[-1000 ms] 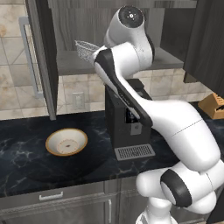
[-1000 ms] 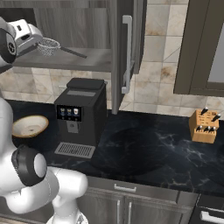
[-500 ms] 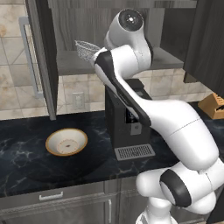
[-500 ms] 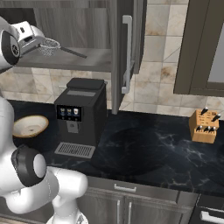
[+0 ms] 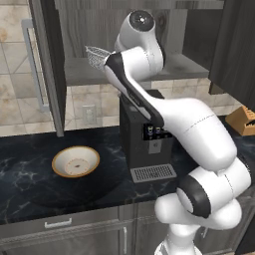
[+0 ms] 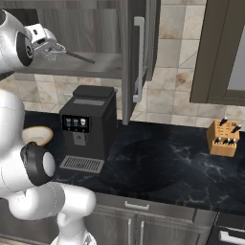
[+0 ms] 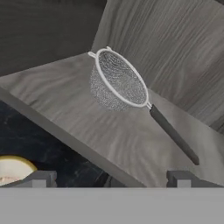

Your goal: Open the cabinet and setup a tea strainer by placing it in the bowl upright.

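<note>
the cabinet [image 5: 50,64] stands open. the tea strainer [image 7: 119,83] sits on its shelf, at 12 o'clock ahead of the gripper [image 7: 109,177], whose jaws are spread wide and empty. grasping it and setting it upright in the bowl [image 5: 75,162] remain.

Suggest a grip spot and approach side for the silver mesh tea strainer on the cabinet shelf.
Probably the long dark handle of the silver mesh tea strainer: it is straight, slim and lies on the grey wood-grain cabinet shelf, pointing away from the round basket. Come in from the open front with the open gripper, fingers straddling the handle crosswise.
</note>
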